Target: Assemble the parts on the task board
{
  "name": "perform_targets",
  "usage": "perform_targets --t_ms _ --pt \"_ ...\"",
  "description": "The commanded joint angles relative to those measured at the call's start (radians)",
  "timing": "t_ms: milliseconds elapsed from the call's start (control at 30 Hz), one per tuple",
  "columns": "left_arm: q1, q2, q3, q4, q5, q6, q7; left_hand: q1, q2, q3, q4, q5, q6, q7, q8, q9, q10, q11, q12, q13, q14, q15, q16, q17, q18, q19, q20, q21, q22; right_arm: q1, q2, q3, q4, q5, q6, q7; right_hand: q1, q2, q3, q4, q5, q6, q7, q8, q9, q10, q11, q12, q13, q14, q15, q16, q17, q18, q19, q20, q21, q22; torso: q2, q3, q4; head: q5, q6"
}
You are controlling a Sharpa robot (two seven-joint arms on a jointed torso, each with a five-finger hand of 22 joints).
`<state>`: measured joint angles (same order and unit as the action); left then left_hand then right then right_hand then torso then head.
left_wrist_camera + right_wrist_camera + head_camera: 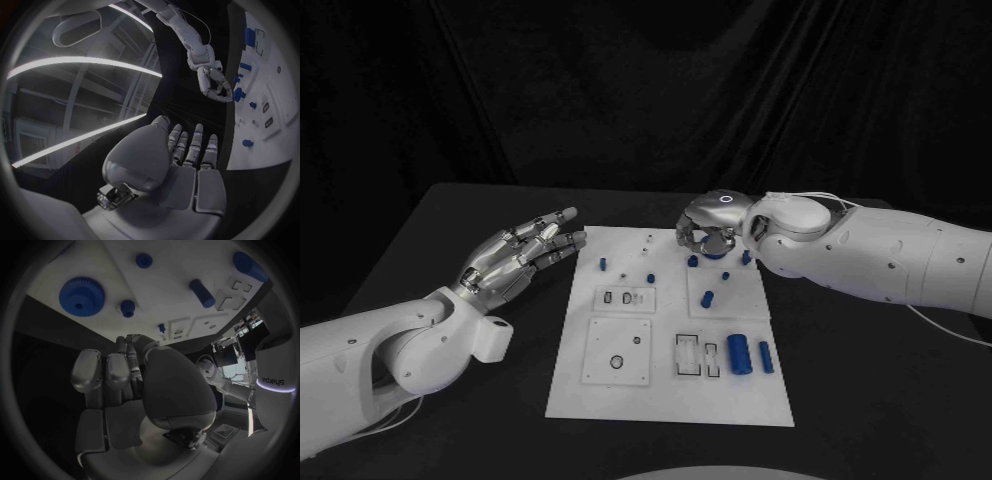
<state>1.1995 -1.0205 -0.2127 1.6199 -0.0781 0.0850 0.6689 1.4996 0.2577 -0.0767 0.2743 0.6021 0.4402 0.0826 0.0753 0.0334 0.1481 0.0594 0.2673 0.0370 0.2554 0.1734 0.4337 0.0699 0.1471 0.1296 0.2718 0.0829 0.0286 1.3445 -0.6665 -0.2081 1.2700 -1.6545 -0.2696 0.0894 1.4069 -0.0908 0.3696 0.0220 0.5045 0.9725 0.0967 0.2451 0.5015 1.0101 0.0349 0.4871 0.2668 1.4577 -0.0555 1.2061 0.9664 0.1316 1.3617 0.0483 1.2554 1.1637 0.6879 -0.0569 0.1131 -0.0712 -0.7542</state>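
Black worktop (877,400): right hand (708,232), fingers curled in, holding nothing visible, hovers over the white task board's (668,400) far edge, directly above a blue toothed gear (82,296); left hand (519,256), spread, waits beside the board.

table: flat black top (877,400), under the white plate
curtain: dark cloth w/ folds (646,90), behind table

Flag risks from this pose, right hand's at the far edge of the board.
1. The right hand hangs with curled fingers close over the blue gear and a small peg; coming down off-centre could knock the peg.
2. Loose blue cylinders lie on the task board; a bump may roll them.
3. The left hand hovers open beside the board, not bracing it, so it might slide.
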Motion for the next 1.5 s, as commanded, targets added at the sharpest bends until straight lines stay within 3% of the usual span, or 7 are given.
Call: perform_targets --t_ms 33,233,333,367,467,1067,1500 --pt "0.002 0.0 0.001 0.003 0.0 0.008 0.007 0.017 -0.003 0.03 -0.007 0.015 0.012 0.003 0.008 0.018 -0.004 0.008 0.017 0.009 -0.009 0.001 0.015 -0.007 0.028 0.003 0.004 -0.007 0.004 0.011 0.013 0.001 0.0 0.052 -0.018 0.004 0.027 -0.009 0.005 -0.001 -0.017 0.016 0.003 0.01 0.016 0.016 -0.001 -0.016 -0.011 -0.001 0.001 0.02 0.018 -0.038 0.005 0.003 0.024 0.02 0.0 -0.0006 0.0008 -0.003 -0.002" --pt "0.002 0.002 0.001 0.003 0.0 0.009 0.005 0.018 -0.004 0.031 -0.007 0.017 0.013 0.003 0.008 0.018 -0.003 0.008 0.018 0.01 -0.009 0.001 0.015 -0.007 0.028 0.003 0.004 -0.007 0.003 0.021 0.027 0.001 -0.007 0.06 0.01 -0.012 0.013 -0.017 -0.005 0.011 -0.047 0.007 0.002 -0.004 0.011 0.008 0.006 -0.048 -0.026 -0.006 0.002 0.012 0.01 -0.036 -0.002 0.006 0.019 0.017 0.003 -0.002 -0.0017 0.003 -0.003" --pt "0.002 0.001 0.001 0.002 0.0 0.009 0.003 0.019 -0.005 0.032 -0.007 0.018 0.013 0.003 0.008 0.018 -0.003 0.008 0.018 0.01 -0.008 0.001 0.016 -0.007 0.028 0.003 0.004 -0.007 0.004 0.023 0.023 0.001 -0.005 0.062 0.023 -0.029 -0.014 -0.029 -0.018 0.032 -0.118 -0.027 0.0 -0.032 -0.003 -0.026 0.019 -0.082 -0.04 -0.013 0.012 0.004 0.0 -0.034 -0.013 0.013 0.007 0.007 0.003 -0.0011 -0.0013 0.003 -0.003" --pt "0.002 0.001 0.001 0.001 0.0 0.009 0.003 0.019 -0.005 0.032 -0.007 0.018 0.013 0.003 0.008 0.018 -0.003 0.008 0.018 0.01 -0.008 0.001 0.016 -0.007 0.028 0.003 0.004 -0.007 0.004 0.023 0.019 0.001 -0.003 0.062 0.022 -0.034 -0.091 -0.058 -0.066 0.088 -0.277 -0.115 -0.02 -0.096 -0.042 -0.126 0.042 -0.141 -0.062 -0.026 0.026 -0.008 -0.016 -0.025 -0.036 0.022 -0.021 -0.021 0.002 -0.0009 -0.0002 0.001 -0.004" --pt "0.002 0.002 0.001 -0.002 0.0 0.009 0.002 0.019 -0.005 0.032 -0.007 0.018 0.013 0.003 0.008 0.018 -0.003 0.008 0.018 0.01 -0.008 0.001 0.016 -0.007 0.028 0.003 0.004 -0.007 0.004 0.024 0.008 0.001 0.005 0.063 0.02 -0.038 -0.122 -0.054 -0.122 0.12 -0.324 -0.138 -0.016 -0.124 -0.072 -0.182 0.053 -0.16 -0.069 -0.036 0.031 -0.012 -0.024 -0.021 -0.048 0.034 -0.04 -0.036 0.002 -0.0014 0.0029 -0.001 -0.003" --pt "0.002 0.009 0.001 -0.009 0.0 0.019 0.0 0.021 -0.005 0.037 -0.009 0.023 0.012 0.003 0.007 0.018 -0.004 0.009 0.019 0.009 -0.009 0.001 0.017 -0.007 0.028 0.002 0.005 -0.008 0.003 0.006 -0.052 0.001 0.061 0.063 0.094 -0.081 -0.023 -0.028 -0.132 0.082 -0.033 -0.104 -0.021 -0.163 -0.157 -0.226 0.059 -0.173 -0.096 -0.046 0.035 -0.012 -0.031 -0.015 -0.054 0.038 -0.069 -0.04 0.002 -0.0016 0.0055 -0.012 0.001" --pt "0.002 0.009 0.001 -0.011 0.0 0.023 -0.003 0.021 -0.005 0.037 -0.009 0.023 0.012 0.003 0.007 0.018 -0.004 0.009 0.019 0.009 -0.009 0.001 0.017 -0.007 0.028 0.002 0.005 -0.008 0.003 -0.016 -0.036 0.001 0.023 0.063 0.102 -0.071 -0.021 -0.029 -0.114 0.078 -0.001 -0.094 -0.022 -0.165 -0.169 -0.197 0.061 -0.159 -0.096 -0.045 0.036 -0.01 -0.03 -0.016 -0.051 0.039 -0.067 -0.033 0.0 -0.0027 0.0038 -0.006 -0.005"
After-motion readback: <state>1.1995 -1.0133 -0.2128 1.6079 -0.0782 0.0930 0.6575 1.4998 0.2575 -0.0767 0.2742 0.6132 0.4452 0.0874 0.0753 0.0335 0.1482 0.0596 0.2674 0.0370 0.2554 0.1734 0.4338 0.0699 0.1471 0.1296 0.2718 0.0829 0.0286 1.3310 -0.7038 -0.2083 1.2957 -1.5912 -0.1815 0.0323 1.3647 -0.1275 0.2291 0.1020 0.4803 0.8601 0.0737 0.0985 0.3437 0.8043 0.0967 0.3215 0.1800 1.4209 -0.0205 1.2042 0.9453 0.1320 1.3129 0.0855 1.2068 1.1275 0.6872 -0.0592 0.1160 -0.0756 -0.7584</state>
